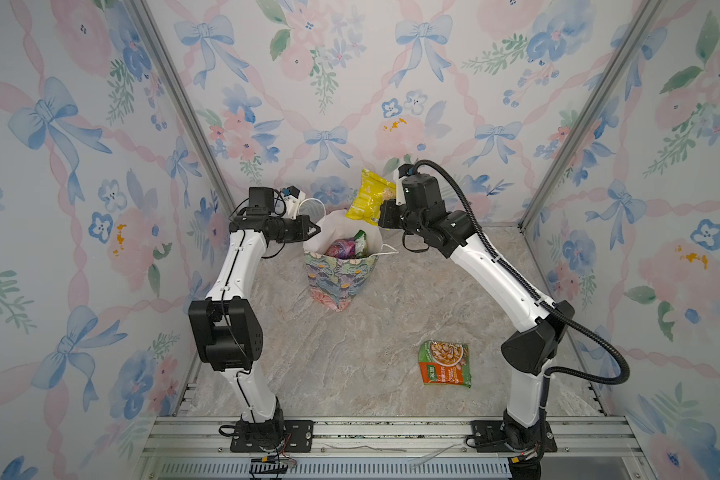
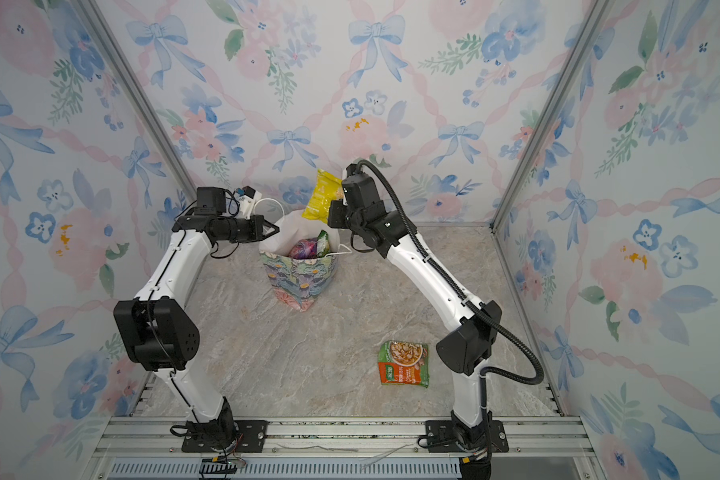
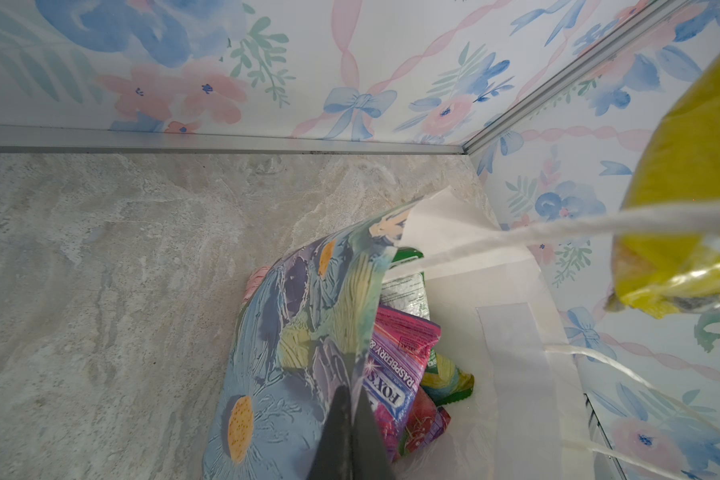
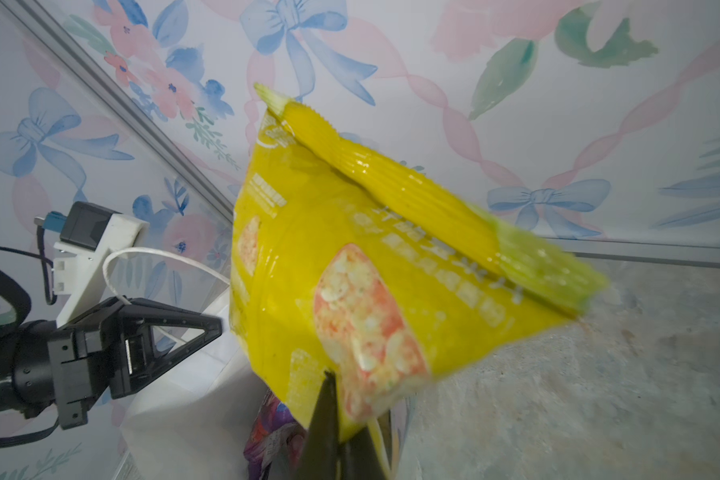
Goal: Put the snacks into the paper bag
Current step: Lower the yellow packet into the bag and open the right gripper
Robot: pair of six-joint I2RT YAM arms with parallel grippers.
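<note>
The paper bag (image 1: 341, 282) (image 2: 298, 282) stands upright at the back middle of the table, its mouth open. My left gripper (image 1: 316, 229) (image 3: 355, 399) is shut on the bag's left rim, one finger outside and one inside. Inside lie a purple FOX'S packet (image 3: 400, 374), a green pouch (image 3: 408, 282) and other snacks. My right gripper (image 1: 385, 218) (image 4: 333, 390) is shut on the lower edge of a yellow pouch (image 1: 368, 199) (image 4: 371, 257), which hangs above the bag's far right rim. An orange-green pouch (image 1: 444, 363) (image 2: 404, 363) lies flat near my right arm's base.
White cord handles (image 3: 558, 228) (image 1: 308, 203) arch above the bag's rim. Floral walls close in the back and both sides, and the bag stands near the back wall. A metal rail (image 1: 391, 432) runs along the front edge.
</note>
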